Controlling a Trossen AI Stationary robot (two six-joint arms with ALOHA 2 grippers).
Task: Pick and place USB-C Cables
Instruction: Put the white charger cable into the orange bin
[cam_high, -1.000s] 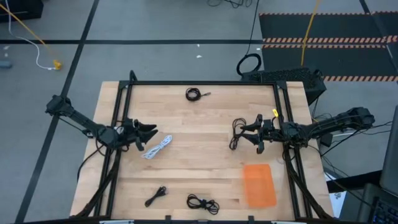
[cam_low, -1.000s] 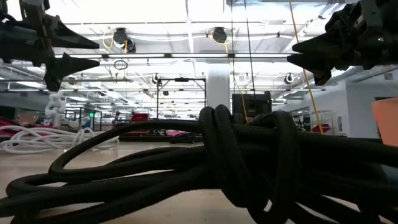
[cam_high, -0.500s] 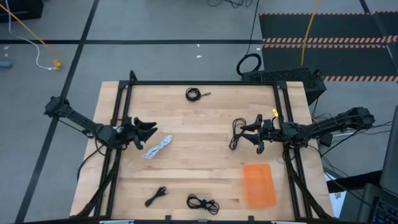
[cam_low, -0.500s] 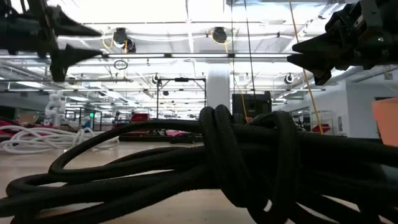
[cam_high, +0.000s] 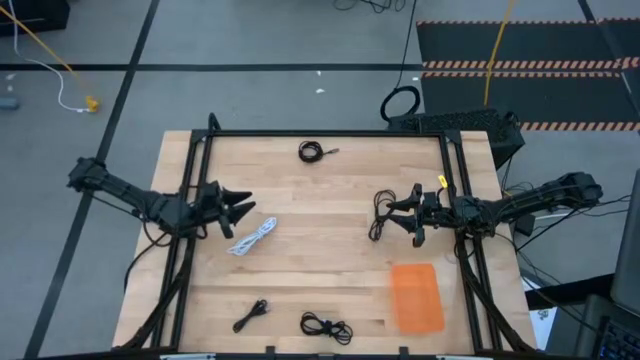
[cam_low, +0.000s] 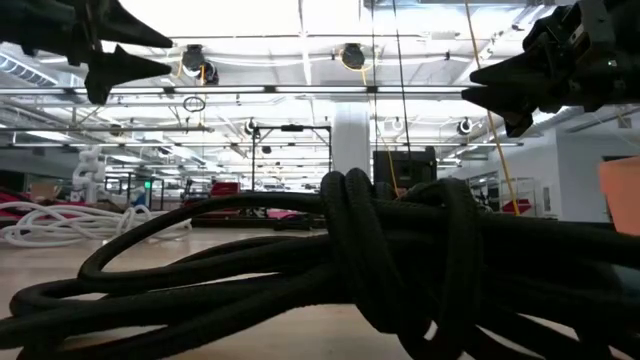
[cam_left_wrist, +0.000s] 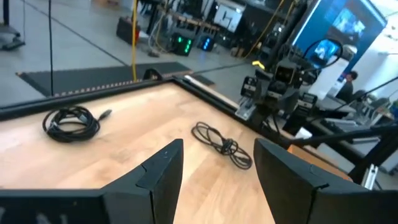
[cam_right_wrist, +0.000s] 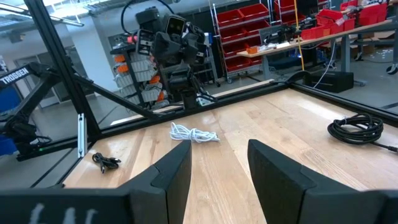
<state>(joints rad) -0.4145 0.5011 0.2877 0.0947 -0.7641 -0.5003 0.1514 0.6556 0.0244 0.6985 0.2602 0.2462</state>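
Observation:
My left gripper hangs open in the air over the table's left side, just beyond the white USB-C cable, which lies flat on the wood. My right gripper is open above the right side, beside a loose black cable that lies on the table. Other black cable bundles lie near the far edge, at the near left, and at the near edge.
An orange flat piece lies on the table's near right. A black frame borders the table top. A large black cable ring and a yellow cord lie on the floor beyond the far edge.
My left gripper has risen, staying open, and has drifted a little toward the far edge, away from the white cable. The right arm and all cables have kept still.

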